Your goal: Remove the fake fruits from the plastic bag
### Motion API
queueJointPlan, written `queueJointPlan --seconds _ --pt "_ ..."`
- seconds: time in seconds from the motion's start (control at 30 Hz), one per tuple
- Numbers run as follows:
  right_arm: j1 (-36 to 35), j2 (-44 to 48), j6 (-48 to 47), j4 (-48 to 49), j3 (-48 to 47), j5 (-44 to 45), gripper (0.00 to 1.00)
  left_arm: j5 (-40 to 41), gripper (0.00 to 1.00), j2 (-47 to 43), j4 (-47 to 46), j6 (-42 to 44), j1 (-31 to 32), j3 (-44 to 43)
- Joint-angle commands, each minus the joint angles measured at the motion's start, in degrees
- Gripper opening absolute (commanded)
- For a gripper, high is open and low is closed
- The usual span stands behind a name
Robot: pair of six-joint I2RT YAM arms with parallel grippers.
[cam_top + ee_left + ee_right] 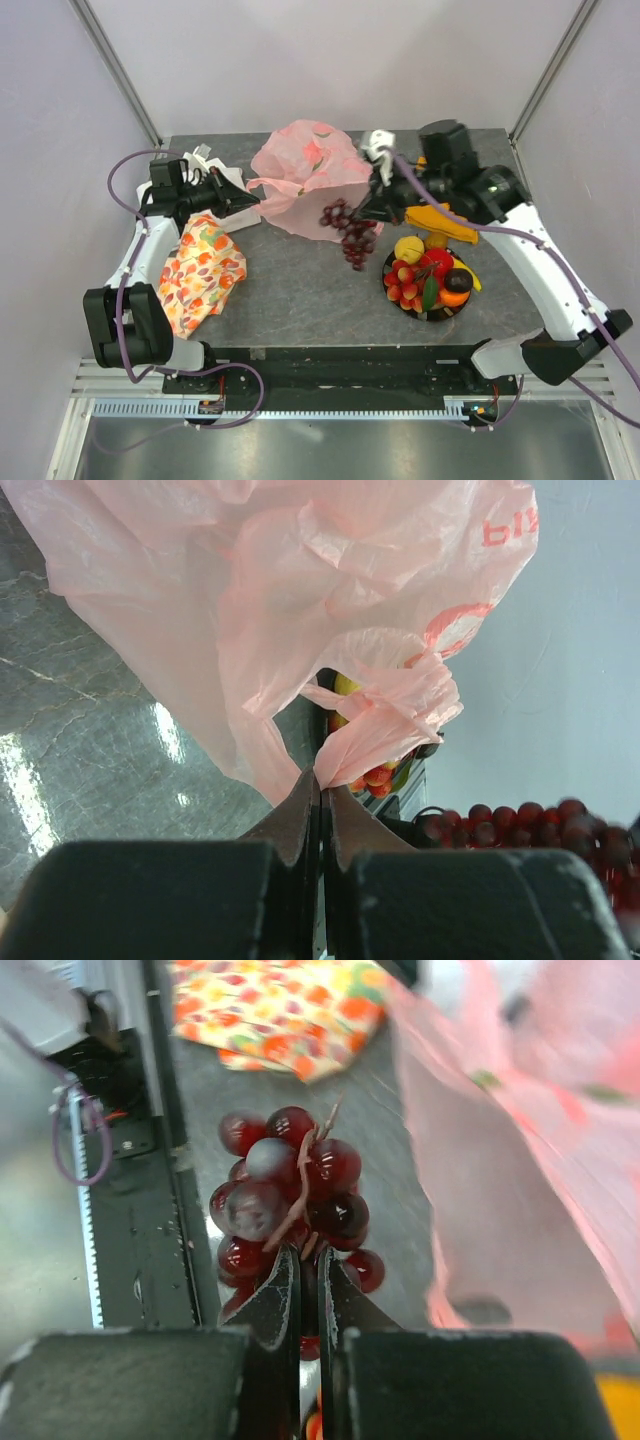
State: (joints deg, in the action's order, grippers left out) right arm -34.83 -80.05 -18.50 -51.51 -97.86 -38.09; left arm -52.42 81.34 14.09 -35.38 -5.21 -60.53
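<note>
Grey stone-look table (300,300) carries, nearest the arm bases, a floral cloth (200,272) on the left and a dark plate (432,314) heaped with fake fruits (425,272) on the right. Beyond them, the right gripper (308,1265) pinches the stem of the dark grape bunch (290,1195), just beside the plastic bag (310,175). The left gripper (320,795) is clamped tight on a bag fold

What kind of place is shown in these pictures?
Probably a robot test cell in a laboratory: metal frame posts and plain pale walls enclose a grey table, two robot arms are bolted at its near edge, with plastic fruits and a pink bag as props.
</note>
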Motion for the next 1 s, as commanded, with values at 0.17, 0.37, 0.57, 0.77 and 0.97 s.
queueJointPlan --seconds 0.17,0.37,0.57,0.77,0.97 --pt "16.5 5.4 -10.7 -23.5 -9.0 3.8 0.01 0.7 0.01 -0.9 -0.3 0.3 -0.7 -0.6" --pt "18.8 10.3 -15.8 -24.5 -4.1 15.7 0.00 0.7 0.01 -1.4 -0.4 0.4 -0.9 -1.1" --pt "20.8 9.6 -22.7 -24.6 -3.3 20.4 0.00 0.8 0.02 -1.9 -0.4 0.4 -0.9 -0.1" --pt "23.8 7.2 -27.3 -24.3 -3.6 20.5 0.00 0.6 0.02 -2.8 -0.6 0.3 -1.5 0.4" --pt "27.8 3.9 -32.7 -23.3 -2.4 19.2 0.00 0.8 0.02 -3.0 -0.6 0.2 -1.8 1.0"
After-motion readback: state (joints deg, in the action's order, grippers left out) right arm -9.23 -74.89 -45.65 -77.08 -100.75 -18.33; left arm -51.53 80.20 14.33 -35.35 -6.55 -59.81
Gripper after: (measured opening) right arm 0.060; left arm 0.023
